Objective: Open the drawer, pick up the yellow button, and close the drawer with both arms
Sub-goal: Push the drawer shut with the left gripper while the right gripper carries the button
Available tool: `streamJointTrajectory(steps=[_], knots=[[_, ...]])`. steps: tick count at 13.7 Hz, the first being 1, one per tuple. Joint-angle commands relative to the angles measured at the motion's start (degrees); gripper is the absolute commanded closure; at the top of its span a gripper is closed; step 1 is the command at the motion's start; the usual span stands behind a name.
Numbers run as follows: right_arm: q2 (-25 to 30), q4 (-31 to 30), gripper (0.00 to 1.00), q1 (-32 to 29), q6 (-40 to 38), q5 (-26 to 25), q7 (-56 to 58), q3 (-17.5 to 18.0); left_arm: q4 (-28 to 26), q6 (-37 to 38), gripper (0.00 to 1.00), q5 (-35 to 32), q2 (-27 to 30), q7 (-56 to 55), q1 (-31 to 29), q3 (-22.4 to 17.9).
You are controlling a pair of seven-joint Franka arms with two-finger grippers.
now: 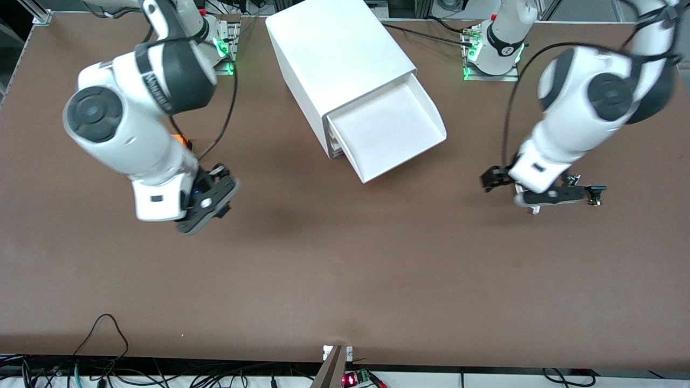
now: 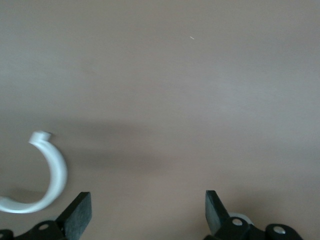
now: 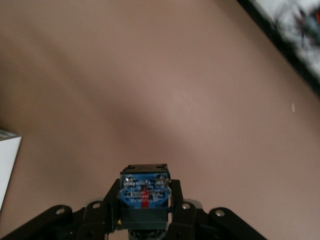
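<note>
While the cabinet sits with its top drawer pulled out, the right gripper, toward the right arm's end, pinches the button; the left gripper, at the opposite end, hangs wide open, empty.

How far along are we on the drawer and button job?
Opened: the drawer stands pulled out of the cabinet, its tray bare. In hand: the right pincer is shut on the button, over bare table. The left pincer hangs open over the table. Left: close the drawer.
</note>
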State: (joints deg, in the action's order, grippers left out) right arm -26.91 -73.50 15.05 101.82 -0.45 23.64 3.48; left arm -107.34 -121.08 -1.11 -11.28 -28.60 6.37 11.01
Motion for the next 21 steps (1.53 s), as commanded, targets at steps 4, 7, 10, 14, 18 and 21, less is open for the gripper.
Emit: streamJointTrajectory(steps=[4, 7, 10, 14, 18, 21], knots=[[4.4, -13.8, 0.7, -11.2, 0.4, -2.8, -9.6, 0.5, -2.7, -9.1, 0.0, 0.4, -4.4, -17.2, 7.8, -0.2], [8.1, -24.7, 0.7, -13.8, 7.8, -8.5, -5.7, 0.6, -5.9, -9.5, 0.0, 0.5, -3.8, -21.0, 10.0, 1.8], [9.3, -32.2, 0.7, -15.8, 15.2, -8.2, -3.3, 0.6, -8.4, -9.3, 0.0, 0.6, -2.1, -20.1, 9.9, 5.9], [9.2, -40.4, 0.7, -18.5, 25.5, -8.3, -2.5, 0.6, -12.8, -9.4, 0.0, 0.6, 0.4, -19.8, 9.7, 11.5], [7.4, -47.7, 0.69, -20.4, 40.7, -8.2, 4.7, 0.6, -15.8, -9.3, 0.0, 0.6, 1.8, -19.9, 9.3, 17.2], [6.8, -49.9, 0.69, -20.6, 42.4, -5.5, 2.1, 0.6, -16.5, -9.3, 0.0, 0.6, 1.9, -19.8, 9.3, 19.2]])
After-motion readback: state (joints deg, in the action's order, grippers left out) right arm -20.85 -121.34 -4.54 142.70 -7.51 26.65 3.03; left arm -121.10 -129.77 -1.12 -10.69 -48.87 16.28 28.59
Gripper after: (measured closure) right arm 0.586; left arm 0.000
